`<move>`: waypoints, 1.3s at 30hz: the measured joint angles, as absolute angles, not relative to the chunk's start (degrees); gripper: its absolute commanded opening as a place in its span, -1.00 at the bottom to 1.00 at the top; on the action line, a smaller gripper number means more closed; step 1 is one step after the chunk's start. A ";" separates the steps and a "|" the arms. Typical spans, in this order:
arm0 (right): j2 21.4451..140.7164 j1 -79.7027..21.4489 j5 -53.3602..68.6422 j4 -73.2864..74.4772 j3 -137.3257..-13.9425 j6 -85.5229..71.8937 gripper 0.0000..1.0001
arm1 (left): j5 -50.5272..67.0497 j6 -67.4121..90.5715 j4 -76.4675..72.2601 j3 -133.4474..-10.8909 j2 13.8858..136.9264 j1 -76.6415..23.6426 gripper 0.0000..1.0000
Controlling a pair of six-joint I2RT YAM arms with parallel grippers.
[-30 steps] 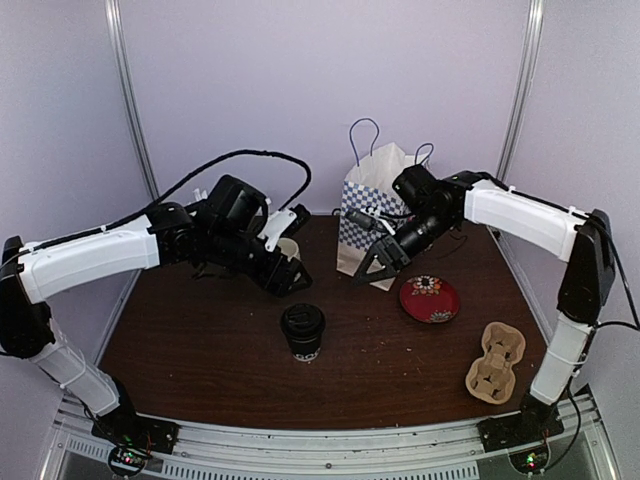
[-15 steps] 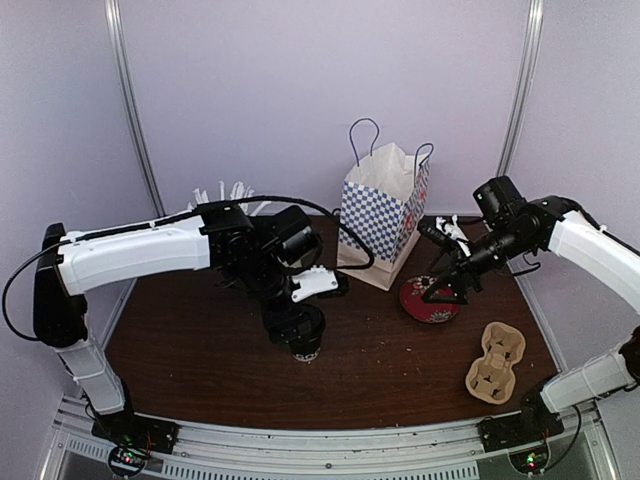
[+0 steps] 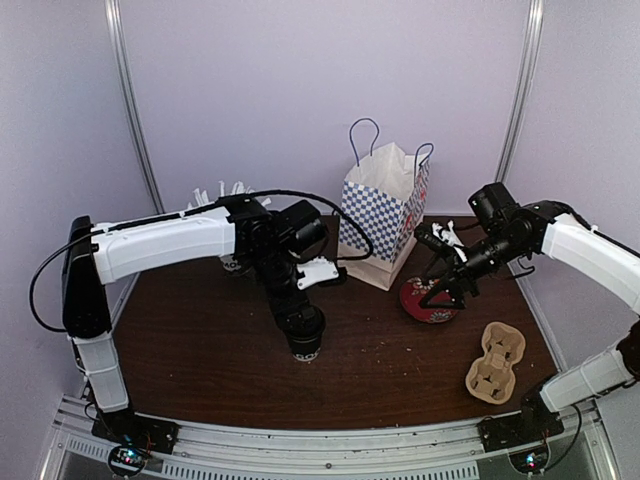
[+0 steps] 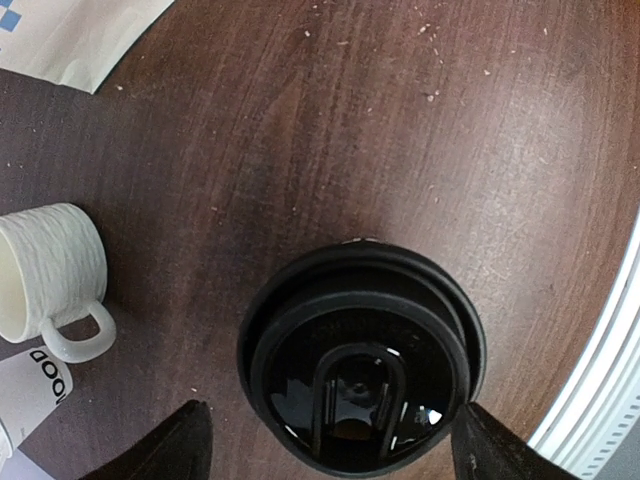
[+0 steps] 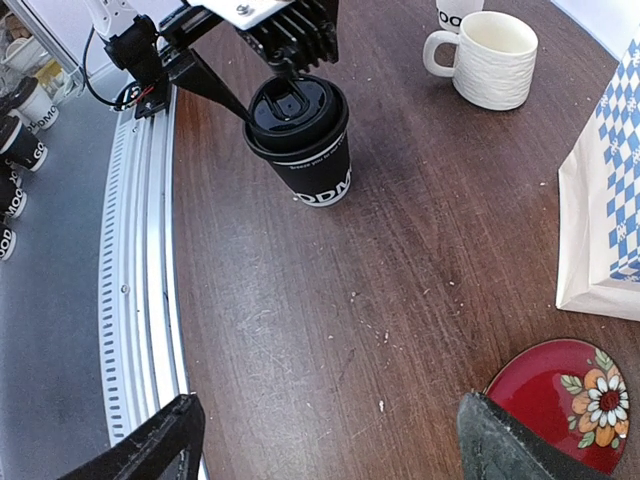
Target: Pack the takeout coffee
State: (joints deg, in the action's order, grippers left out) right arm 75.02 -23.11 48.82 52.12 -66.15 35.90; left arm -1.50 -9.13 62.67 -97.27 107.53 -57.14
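The left gripper [image 4: 335, 445] is hovering with its jaws spread wide. The takeout coffee [image 4: 362, 365] is standing upright on the wooden table [image 4: 420, 150] between them. The right gripper [image 5: 330, 440] is hanging wide open, with a red floral plate [image 5: 560, 400] just beside one finger.

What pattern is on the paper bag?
The paper bag has blue-and-white checks; best seen in the top external view.

Coffee [image 5: 318, 165] sits at the middle of the table [image 3: 190, 350], bag [image 3: 383, 215] by the back edge, plate [image 3: 432, 311] front-right of it, carrier [image 3: 495, 362] near the right edge.
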 measured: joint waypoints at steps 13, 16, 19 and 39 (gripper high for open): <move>76.64 -23.11 49.30 52.14 -66.15 36.99 0.82 | 5.06 -9.08 62.65 -97.30 108.68 -55.09 0.71; 76.77 -23.11 49.32 52.14 -66.15 37.15 0.82 | 5.78 -9.02 62.63 -97.30 108.68 -54.78 0.72; 76.90 -23.11 49.36 52.14 -66.15 37.17 0.82 | 6.68 -9.02 62.61 -97.27 108.68 -54.70 0.71; 77.32 -23.11 49.47 52.16 -66.13 37.32 0.81 | 6.79 -8.80 62.17 -97.27 109.91 -54.70 0.51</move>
State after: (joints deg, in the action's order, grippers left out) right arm 77.32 -23.11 49.47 52.16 -66.13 37.32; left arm 6.79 -8.80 62.17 -97.27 109.91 -54.70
